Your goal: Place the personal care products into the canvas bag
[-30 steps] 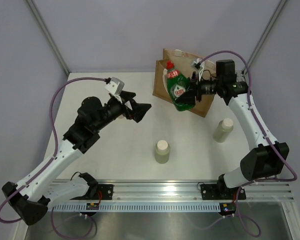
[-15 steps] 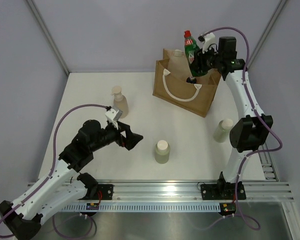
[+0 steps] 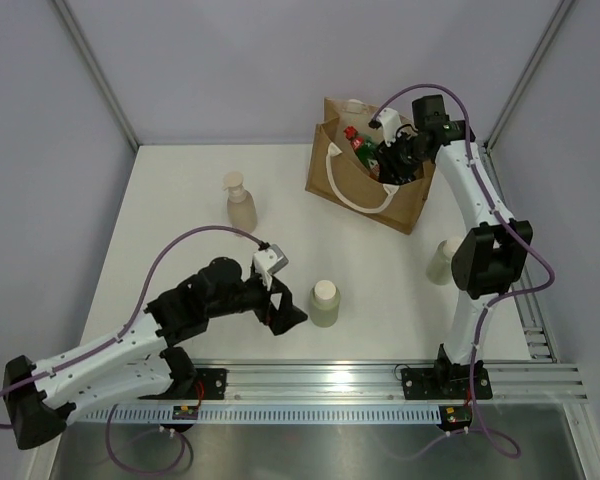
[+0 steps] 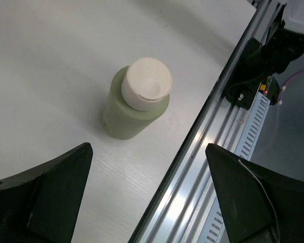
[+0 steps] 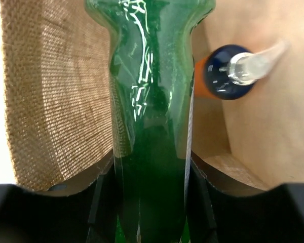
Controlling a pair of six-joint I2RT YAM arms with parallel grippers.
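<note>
Right gripper [image 3: 388, 165]: closed around the body of the green bottle [image 5: 152, 116], which filled the wrist view between its two fingers.
Green bottle's place: tilted in the open mouth of the bag [image 3: 408, 205], red cap toward the far left corner. Whether it had touched the bottom could not be told.
Already inside: a small orange bottle [image 5: 227, 72] with a dark cap, standing upright just beside the green one.
Left gripper [image 4: 148, 197]: fingers spread wide and holding nothing, aimed at an upright olive bottle [image 4: 134, 106] near the table's front rail.
Waiting on the table: a pump bottle [image 3: 240, 200] well to the left, and a second olive bottle [image 3: 443, 260] beside the right arm.
Doing it well: the release looked best made low in the bag and clear of the rope handle [image 3: 365, 195] and the orange bottle, so the green bottle would settle rather than drop. The left fingers would need to straddle the olive bottle's body below the cap before closing.
</note>
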